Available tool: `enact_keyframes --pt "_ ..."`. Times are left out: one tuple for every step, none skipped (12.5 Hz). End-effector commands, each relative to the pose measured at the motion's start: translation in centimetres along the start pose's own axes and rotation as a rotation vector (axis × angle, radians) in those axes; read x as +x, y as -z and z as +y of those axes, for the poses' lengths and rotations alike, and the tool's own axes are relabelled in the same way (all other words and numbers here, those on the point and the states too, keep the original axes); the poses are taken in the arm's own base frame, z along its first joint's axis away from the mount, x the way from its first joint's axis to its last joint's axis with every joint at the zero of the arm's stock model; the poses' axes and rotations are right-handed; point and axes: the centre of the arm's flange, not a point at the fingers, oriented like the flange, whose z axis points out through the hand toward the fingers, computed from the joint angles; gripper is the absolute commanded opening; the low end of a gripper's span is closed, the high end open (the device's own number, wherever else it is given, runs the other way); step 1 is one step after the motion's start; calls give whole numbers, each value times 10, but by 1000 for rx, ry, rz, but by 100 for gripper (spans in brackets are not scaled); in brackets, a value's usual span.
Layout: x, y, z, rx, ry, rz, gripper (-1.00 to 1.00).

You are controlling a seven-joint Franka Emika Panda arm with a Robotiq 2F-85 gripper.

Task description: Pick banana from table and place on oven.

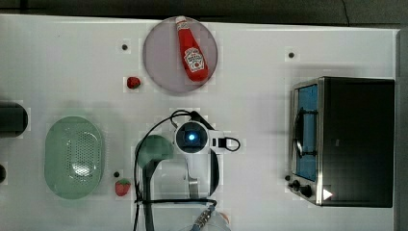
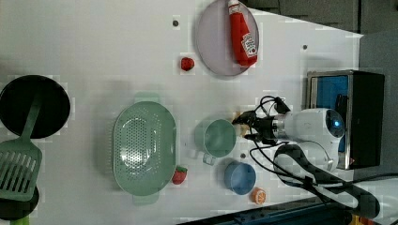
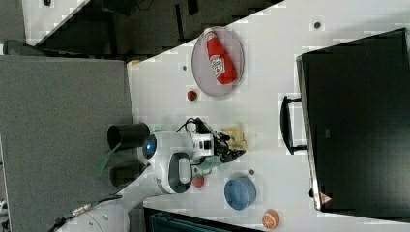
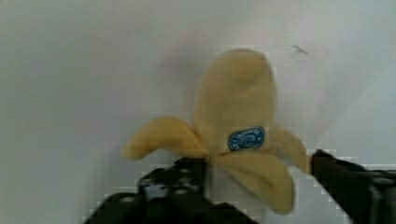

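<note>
The banana (image 4: 233, 107) is a pale yellow plush piece with open peel flaps and a blue sticker, lying on the white table (image 1: 72, 62). My gripper (image 4: 252, 172) is low over it, open, with one dark finger (image 4: 177, 175) against its lower end and the other (image 4: 336, 175) just beside a peel flap. In the left view the banana (image 2: 236, 116) peeks out at the gripper (image 2: 244, 126) tips, beside the green cup. The right view shows the banana (image 3: 234, 134) just above the gripper (image 3: 237, 147). The oven (image 1: 356, 139) stands at the top view's right, its black top bare.
A ketchup bottle (image 1: 192, 50) lies on a grey plate (image 1: 161, 53). Strawberries (image 1: 133, 83) (image 1: 122, 186), a green colander (image 1: 73, 156), a green cup (image 2: 216, 138), a blue bowl (image 2: 240, 177) and an orange slice (image 2: 257, 196) are around the arm. A black pan (image 2: 33, 105) and spatula (image 2: 19, 159) lie at the left view's left.
</note>
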Motion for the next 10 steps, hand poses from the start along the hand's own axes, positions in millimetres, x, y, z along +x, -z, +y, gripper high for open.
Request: enact_keyframes --pt "7 20 -9 36 -35 30 -5" --pt "8 20 -10 40 -35 33 -27" --pt "8 21 -10 41 -35 33 -48" --pt "8 22 -10 44 -35 36 -51" --pt "10 28 -13 55 -35 46 -51" --pt "14 41 -16 76 -35 65 -51" --pt "18 62 -20 107 -35 95 -51" --pt "20 87 -23 138 -35 126 -51" --pt "22 116 -24 168 -36 156 -51" --pt "23 147 -23 189 -39 181 -51"
